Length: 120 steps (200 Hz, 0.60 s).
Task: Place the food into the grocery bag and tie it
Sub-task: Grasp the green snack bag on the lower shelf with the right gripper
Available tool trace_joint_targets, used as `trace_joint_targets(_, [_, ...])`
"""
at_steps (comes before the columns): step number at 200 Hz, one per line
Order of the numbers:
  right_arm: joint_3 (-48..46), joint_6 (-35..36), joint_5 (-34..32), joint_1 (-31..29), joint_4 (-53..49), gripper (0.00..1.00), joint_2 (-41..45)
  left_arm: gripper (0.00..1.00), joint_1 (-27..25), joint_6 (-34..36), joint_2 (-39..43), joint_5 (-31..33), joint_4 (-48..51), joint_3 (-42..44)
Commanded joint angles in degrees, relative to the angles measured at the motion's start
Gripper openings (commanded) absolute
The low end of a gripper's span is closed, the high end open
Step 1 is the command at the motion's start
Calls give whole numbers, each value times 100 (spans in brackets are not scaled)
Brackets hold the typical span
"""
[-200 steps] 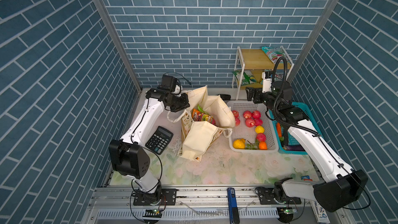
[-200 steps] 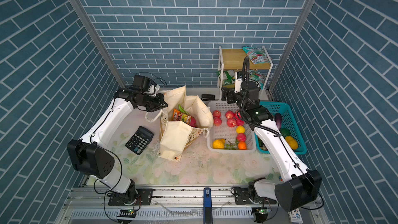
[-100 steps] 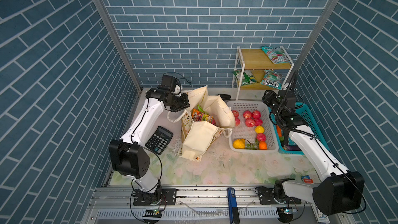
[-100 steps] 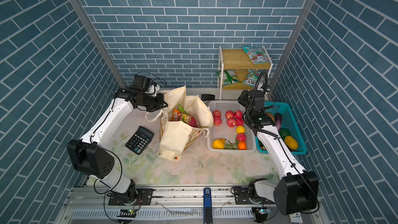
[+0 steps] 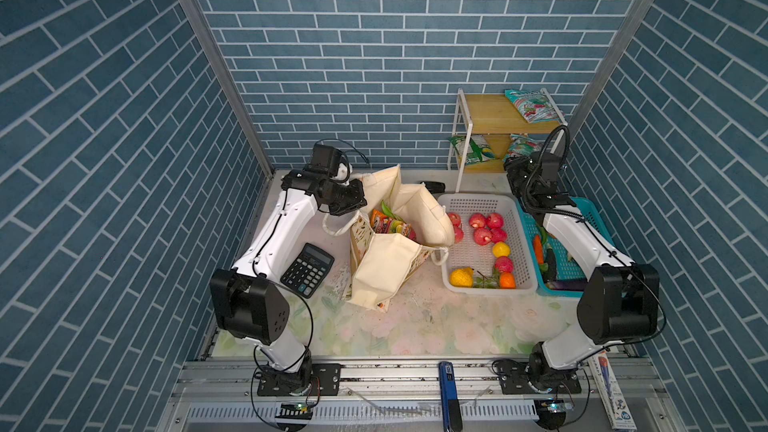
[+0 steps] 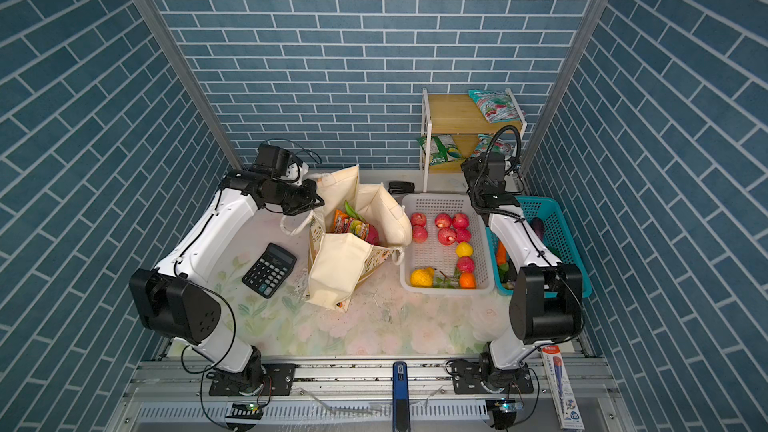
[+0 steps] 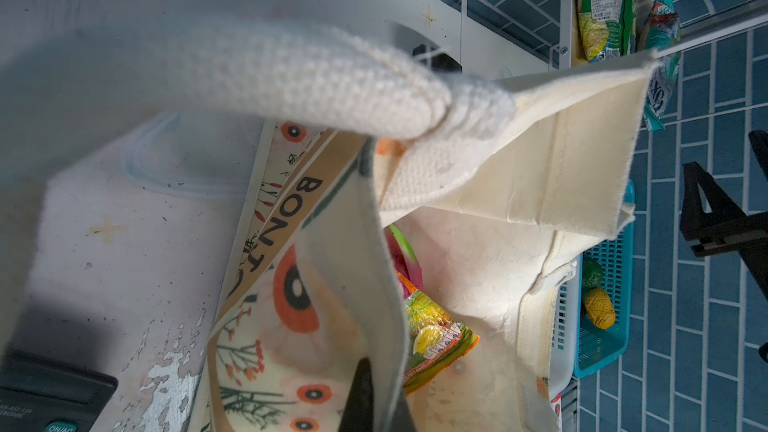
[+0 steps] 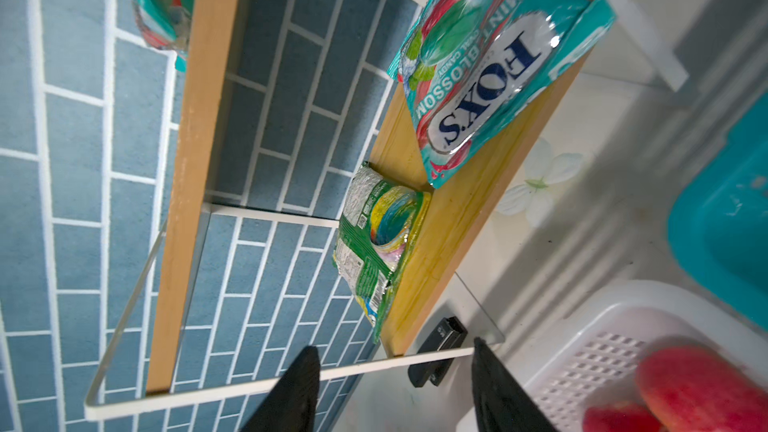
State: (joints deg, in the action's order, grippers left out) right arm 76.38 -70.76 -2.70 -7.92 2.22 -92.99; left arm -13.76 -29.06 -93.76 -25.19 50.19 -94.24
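Note:
The grocery bag (image 5: 386, 268) (image 6: 340, 263) stands open mid-table, cream canvas with a floral print. Inside it lie a magenta dragon fruit (image 7: 399, 251) and an orange-green snack packet (image 5: 388, 224) (image 7: 436, 338). My left gripper (image 5: 353, 201) (image 7: 376, 384) is shut on the bag's rim at its left side, below the rope handle (image 7: 311, 81). More food is outside it: red, yellow and orange fruits (image 5: 482, 234) in the white basket, and a green packet (image 8: 378, 243) and a teal packet (image 8: 490, 76) on the shelf. My right gripper (image 5: 513, 168) (image 8: 395, 384) hangs open and empty before the shelf's lower board.
The white basket (image 5: 478, 201) sits right of the bag, with a teal basket (image 5: 590, 209) of vegetables beyond it. A wooden shelf (image 5: 494, 118) stands at the back right. A black stapler (image 5: 434, 187) lies behind the bag and a calculator (image 5: 307, 270) left of it.
My right arm has swung right, away from the bag's back edge and toward the shelf, and its jaws stand narrower than before. The left arm and the bag have not moved.

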Motion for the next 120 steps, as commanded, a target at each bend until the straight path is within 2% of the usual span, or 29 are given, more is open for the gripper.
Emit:
trace_joint_targets(1, [460,-533,303,19,153,62,-293,4,-57,87,47,-94,-62,2])
trace_joint_targets(39, [854,-1115,535,19,132,62,-849,4,-57,58,40,-100,-147,11])
trace_joint_targets(75, [1319,-1389,955,19,7,60,-1343,4,-57,63,-29,-152,-177,2])
trace_joint_targets(120, [1603,-1579,1095,19,-70,59,-1732,5,-52,151,-284,-214,-99,-235])
